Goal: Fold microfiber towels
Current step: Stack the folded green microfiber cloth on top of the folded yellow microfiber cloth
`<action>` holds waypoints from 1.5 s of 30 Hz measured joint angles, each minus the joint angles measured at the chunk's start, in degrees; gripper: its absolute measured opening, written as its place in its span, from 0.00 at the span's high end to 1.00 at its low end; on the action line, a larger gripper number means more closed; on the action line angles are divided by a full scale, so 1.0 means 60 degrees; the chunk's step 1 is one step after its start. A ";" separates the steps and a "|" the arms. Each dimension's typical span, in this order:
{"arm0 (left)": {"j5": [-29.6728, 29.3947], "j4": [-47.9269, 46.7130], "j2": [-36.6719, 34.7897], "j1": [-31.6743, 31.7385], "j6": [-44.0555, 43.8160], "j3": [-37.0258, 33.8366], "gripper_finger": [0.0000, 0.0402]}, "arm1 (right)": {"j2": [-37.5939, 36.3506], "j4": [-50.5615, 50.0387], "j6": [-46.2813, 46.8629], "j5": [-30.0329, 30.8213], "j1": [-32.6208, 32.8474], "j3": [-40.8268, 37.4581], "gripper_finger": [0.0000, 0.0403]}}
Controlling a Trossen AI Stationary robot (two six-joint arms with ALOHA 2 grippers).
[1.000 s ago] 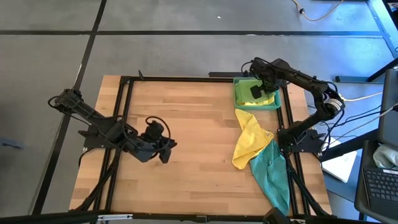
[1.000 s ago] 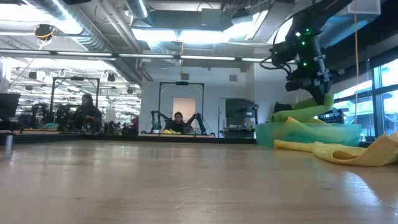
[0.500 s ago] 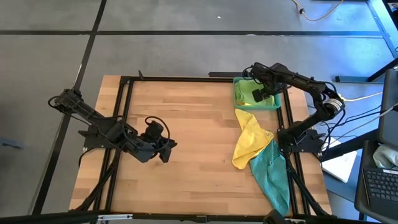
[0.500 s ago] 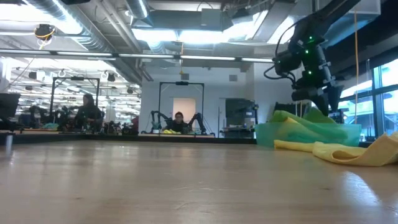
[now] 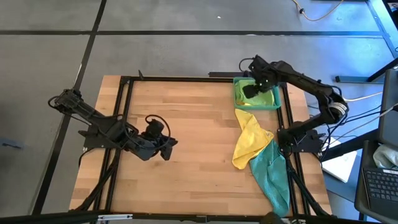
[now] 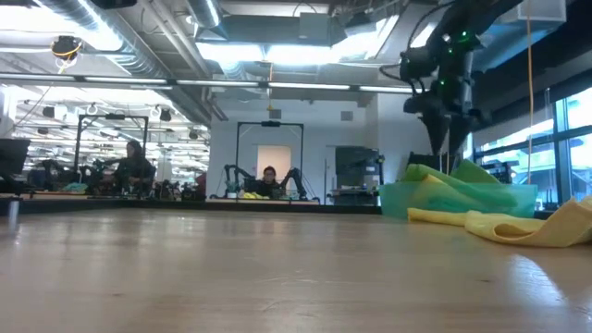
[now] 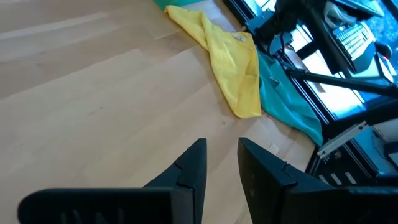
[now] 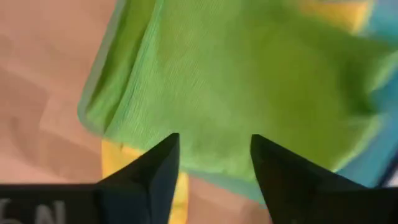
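Directly beneath right gripper (image 8: 211,158): bright green towel (image 8: 242,81).

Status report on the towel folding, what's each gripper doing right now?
Right gripper open over green towel in tray. Left gripper idle above bare wood, holding nothing. Yellow towel and teal towel unfolded. Nothing in the way.

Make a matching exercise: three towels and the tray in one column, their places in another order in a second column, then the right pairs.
Things:
1. bright green towel
2. yellow towel
3. teal towel
4. teal tray

Places:
A. table's far right corner
B. spread along the right side, starting just in front of the tray
C. inside the tray, under the right gripper
D. nearest the table's front right edge

Pairs: 1-C, 2-B, 3-D, 4-A
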 joint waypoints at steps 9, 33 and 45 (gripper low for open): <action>0.0000 0.0468 -0.0003 0.0230 -0.0008 0.0000 0.79 | 0.0765 0.1244 0.0468 -0.0301 0.0907 -0.0489 0.83; 0.0044 0.0489 -0.0003 0.0337 0.0058 -0.0001 0.79 | 0.1207 0.1372 0.0146 -0.0558 0.1211 -0.0305 0.99; -0.0038 0.0484 -0.0003 0.0438 0.0025 -0.0002 0.79 | 0.0687 0.0507 -0.0186 0.0803 -0.0711 -0.0401 0.97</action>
